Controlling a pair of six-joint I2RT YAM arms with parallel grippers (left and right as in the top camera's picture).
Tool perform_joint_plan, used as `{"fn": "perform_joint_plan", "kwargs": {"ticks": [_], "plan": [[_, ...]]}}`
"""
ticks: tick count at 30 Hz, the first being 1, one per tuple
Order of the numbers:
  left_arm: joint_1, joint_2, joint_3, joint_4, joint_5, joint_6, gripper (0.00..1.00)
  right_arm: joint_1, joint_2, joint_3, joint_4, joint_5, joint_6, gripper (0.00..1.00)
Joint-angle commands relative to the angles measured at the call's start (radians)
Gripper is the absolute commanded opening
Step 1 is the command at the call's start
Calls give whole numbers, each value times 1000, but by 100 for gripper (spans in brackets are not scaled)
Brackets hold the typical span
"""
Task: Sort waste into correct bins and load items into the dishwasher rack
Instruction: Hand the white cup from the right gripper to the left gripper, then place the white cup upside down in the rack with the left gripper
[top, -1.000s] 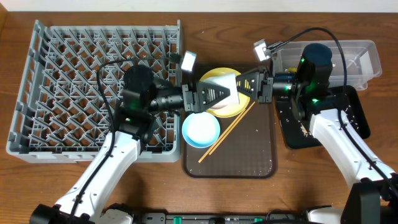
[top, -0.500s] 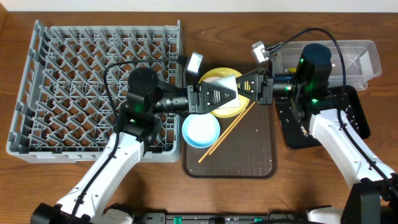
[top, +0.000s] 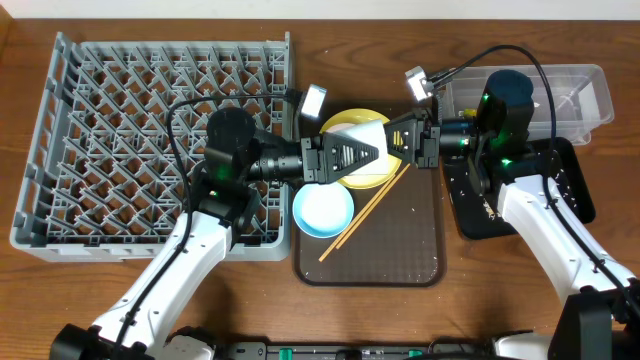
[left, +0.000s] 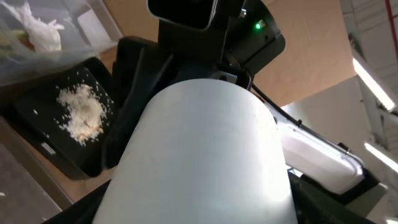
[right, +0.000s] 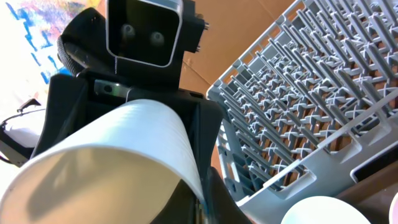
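Holding: right gripper (top: 393, 138) is grasping small white cup (left: 199, 162)
Flanking: left gripper (top: 362, 152) is straddling the cup; clench cannot be told

White cup (left: 199, 155), yellow plate (top: 375, 178), blue bowl (top: 322, 210), grey rack (top: 120, 110).
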Motion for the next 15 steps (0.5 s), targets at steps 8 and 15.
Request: {"fn": "perform_joint_plan", "kwargs": {"ticks": [8,15], "plan": [[52,-1,11,-199,-91,312,52,12,-5,6,-2,2,-15,22],[187,-2,11,-236,-91,387,44,12,-5,5,-169,49,-138,23]]}}
